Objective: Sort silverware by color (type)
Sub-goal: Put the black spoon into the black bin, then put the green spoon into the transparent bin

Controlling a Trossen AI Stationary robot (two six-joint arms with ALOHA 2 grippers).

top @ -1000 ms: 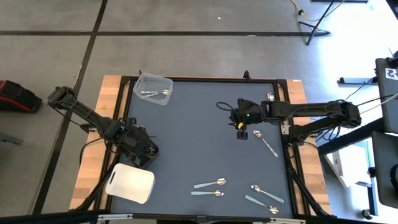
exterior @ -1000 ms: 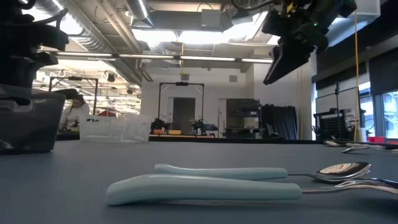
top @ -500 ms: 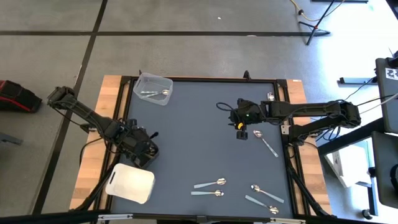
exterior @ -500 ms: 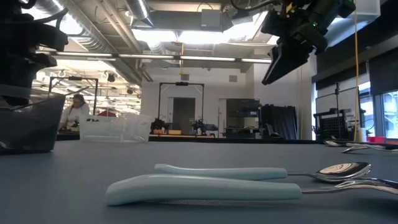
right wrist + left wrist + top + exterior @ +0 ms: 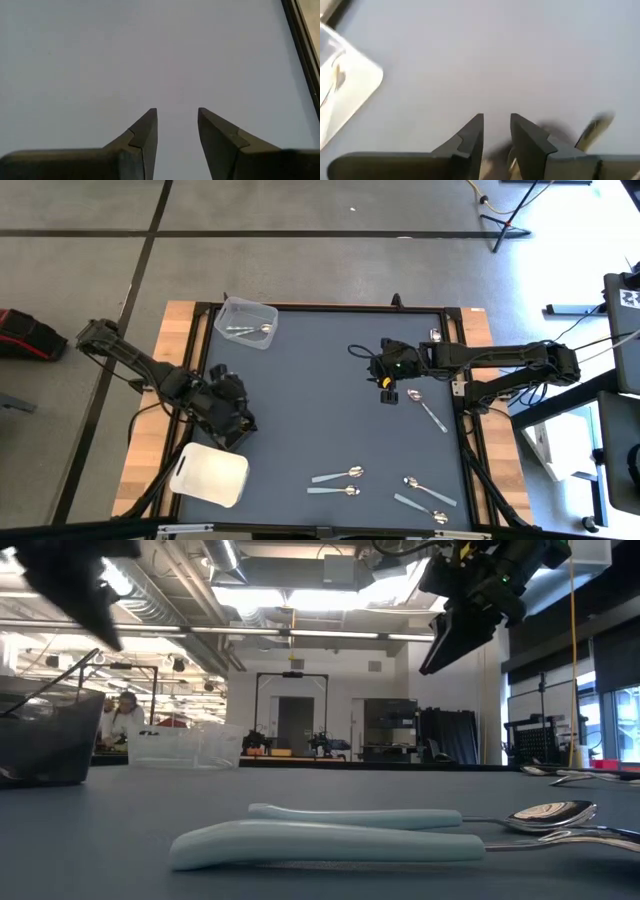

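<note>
As the left claw (image 5: 496, 120) let its fingers part to a narrow gap, having been pressed together a second before, it also lifted clear of the white tray (image 5: 210, 473) at the table's (image 5: 320, 380) near-left corner. In the low view its dark bulk had hung just above that tray; it now stood high. Nothing showed pinched between its fingers. That looked like a drop-off just finished, though what was released could not be made out.

Nearest the front edge, four pale-handled spoons waited unsorted: a pair side by side (image 5: 337, 475) (image 5: 335, 490), and two more (image 5: 430, 488) (image 5: 420, 508) toward the near-right corner. All lay well apart from the left claw, across the table on its right. A blurred spoon-like shape (image 5: 594, 131) showed close ahead in the left wrist view.

Farther back, the right claw (image 5: 176, 111) hovered over bare table right of centre, fingers spread and empty, unmoved through the second. A silver spoon (image 5: 427, 410) lay just beside it, toward the right edge, apart from the fingers.

At the far-left corner, the clear plastic tub (image 5: 232, 308) already held silver spoons (image 5: 250, 331). One more spoon (image 5: 437, 335) lay by the far-right rim. By this count, most of the sorting remained.
</note>
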